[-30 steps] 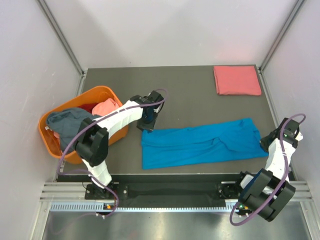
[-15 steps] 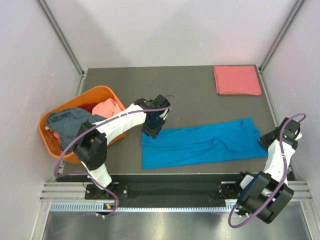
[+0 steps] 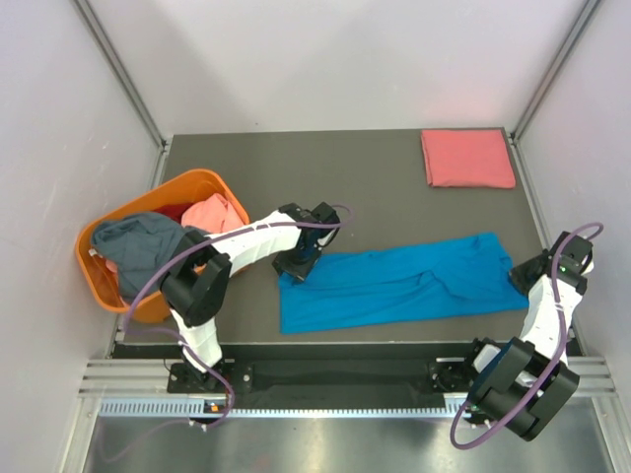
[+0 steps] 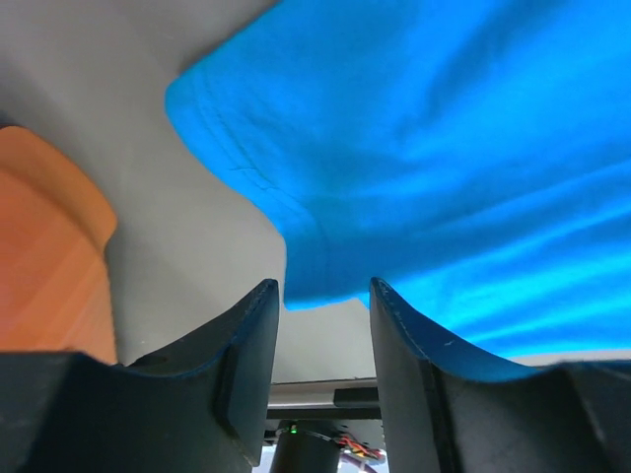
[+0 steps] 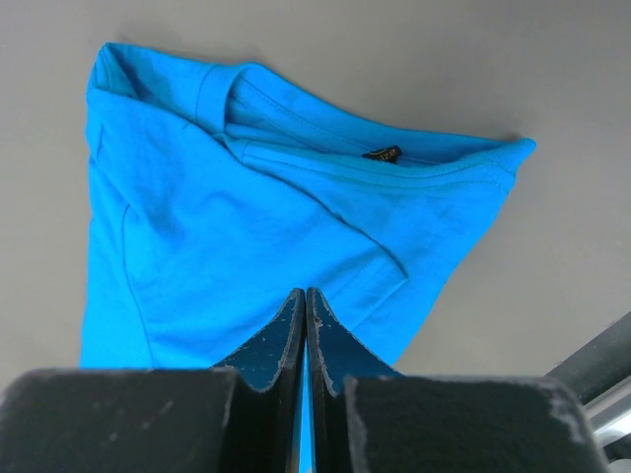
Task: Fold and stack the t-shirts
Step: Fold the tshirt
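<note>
A bright blue t-shirt (image 3: 394, 286), folded into a long strip, lies across the front of the table. My left gripper (image 3: 296, 264) hovers at its far left corner. It is open, and the hem corner (image 4: 296, 276) lies just beyond the fingertips, with nothing between them. At the strip's right end my right gripper (image 3: 521, 278) is shut and empty above the cloth near the collar (image 5: 296, 128); a thin blue sliver of the cloth below shows between its closed jaws. A folded salmon-pink t-shirt (image 3: 468, 158) lies at the back right.
An orange basket (image 3: 187, 182) stands at the left edge, holding a grey-blue shirt (image 3: 138, 241) and a salmon-pink one (image 3: 209, 212). Its wall (image 4: 49, 246) shows just left of my left gripper. Walls and metal posts enclose the table.
My left gripper has come forward and down to the blue t-shirt's left corner, and its jaws have spread wider. The right gripper stays at the right end.
</note>
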Action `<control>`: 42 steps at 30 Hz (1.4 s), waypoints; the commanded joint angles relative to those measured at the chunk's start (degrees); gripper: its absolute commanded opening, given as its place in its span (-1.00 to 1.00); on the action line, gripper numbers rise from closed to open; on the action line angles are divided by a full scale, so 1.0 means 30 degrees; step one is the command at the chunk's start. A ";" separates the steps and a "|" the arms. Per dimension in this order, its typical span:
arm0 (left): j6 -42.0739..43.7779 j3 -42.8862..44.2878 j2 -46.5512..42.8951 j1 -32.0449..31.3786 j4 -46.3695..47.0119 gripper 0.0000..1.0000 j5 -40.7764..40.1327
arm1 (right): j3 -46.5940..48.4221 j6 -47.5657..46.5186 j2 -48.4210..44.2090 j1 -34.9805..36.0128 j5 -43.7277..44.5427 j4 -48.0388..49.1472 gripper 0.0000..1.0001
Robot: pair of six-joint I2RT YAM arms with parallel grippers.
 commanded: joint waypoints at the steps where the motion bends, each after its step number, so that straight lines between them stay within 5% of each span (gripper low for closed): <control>1: -0.0163 0.0393 0.0237 -0.0057 -0.0466 -0.04 -0.1153 | 0.0898 -0.0075 -0.0196 -0.0230 -0.0349 0.0634 -1.00; 23: -0.0074 -0.0253 -0.0027 -0.0291 -0.0874 -0.12 0.0400 | 0.1014 0.0012 0.0126 -0.0230 -0.0350 0.0840 -1.00; 34: -0.0456 -0.0194 0.0853 -0.0732 -0.1168 -0.13 -0.1856 | 0.1278 0.0013 0.0213 -0.0230 -0.0467 0.0722 -1.00; 38: -0.0485 -0.0193 0.1058 -0.0702 -0.1109 -0.47 -0.2206 | 0.1396 0.0071 0.0273 -0.0230 -0.0496 0.0693 -1.00; 40: -0.0572 0.0097 0.1059 -0.0732 -0.1226 -0.90 -0.2791 | 0.1396 0.0129 0.0244 -0.0259 -0.0408 0.0664 -1.00; 42: -0.0748 0.0449 0.0971 -0.0732 -0.1343 -1.00 -0.3260 | 0.1483 0.0333 0.0273 -0.0230 -0.0408 0.0868 -1.00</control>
